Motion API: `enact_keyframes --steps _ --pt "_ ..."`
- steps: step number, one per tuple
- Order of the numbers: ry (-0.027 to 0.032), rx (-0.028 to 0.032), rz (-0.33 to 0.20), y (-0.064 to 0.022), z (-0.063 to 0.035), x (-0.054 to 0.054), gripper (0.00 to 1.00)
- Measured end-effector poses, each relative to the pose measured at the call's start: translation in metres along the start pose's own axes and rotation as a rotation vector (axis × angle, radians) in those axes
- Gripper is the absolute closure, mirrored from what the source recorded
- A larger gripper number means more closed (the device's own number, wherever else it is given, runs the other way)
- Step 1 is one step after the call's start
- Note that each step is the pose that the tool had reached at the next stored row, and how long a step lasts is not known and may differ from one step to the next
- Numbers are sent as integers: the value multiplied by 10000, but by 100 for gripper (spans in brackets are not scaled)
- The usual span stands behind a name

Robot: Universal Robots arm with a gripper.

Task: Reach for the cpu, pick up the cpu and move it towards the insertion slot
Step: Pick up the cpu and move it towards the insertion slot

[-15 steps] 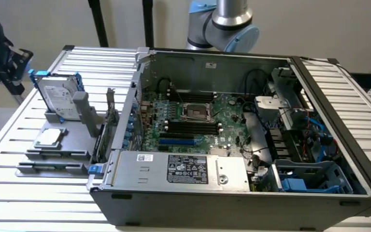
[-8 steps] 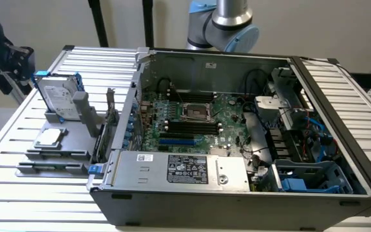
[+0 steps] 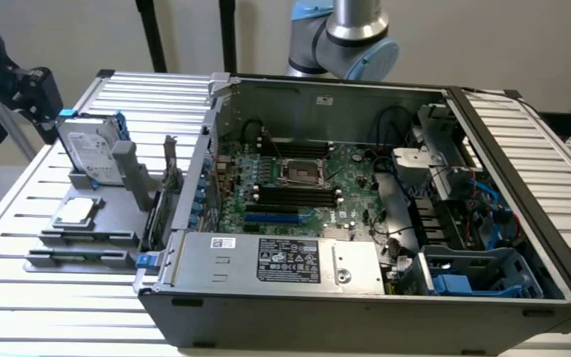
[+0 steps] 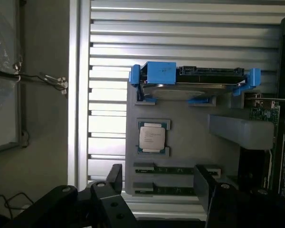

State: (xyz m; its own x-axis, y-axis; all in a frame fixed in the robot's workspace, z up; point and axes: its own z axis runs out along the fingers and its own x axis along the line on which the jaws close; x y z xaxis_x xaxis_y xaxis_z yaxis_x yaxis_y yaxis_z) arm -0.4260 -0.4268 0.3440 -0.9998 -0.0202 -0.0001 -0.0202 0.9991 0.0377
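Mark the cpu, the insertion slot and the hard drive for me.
cpu [image 4: 152, 137]: wrist view, centre of its metal top.
insertion slot [image 3: 299, 172]: exterior view, dark centre of the socket.
hard drive [image 3: 89, 152]: exterior view, middle of its silver face.

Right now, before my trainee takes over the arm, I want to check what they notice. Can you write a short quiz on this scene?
1. True or false: the cpu already sits in the insertion slot.
2. What stands upright on the grey tray near the cpu? A) hard drive B) fan C) keyboard
3. Fill in: the gripper is open and holds ____.
Key: 1 false, it lies on the tray; 2 A; 3 nothing.
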Motion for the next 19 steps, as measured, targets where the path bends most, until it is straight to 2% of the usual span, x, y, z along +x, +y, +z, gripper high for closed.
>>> enact_keyframes --steps 19 --pt "3 2 0 -13 344 0 29"
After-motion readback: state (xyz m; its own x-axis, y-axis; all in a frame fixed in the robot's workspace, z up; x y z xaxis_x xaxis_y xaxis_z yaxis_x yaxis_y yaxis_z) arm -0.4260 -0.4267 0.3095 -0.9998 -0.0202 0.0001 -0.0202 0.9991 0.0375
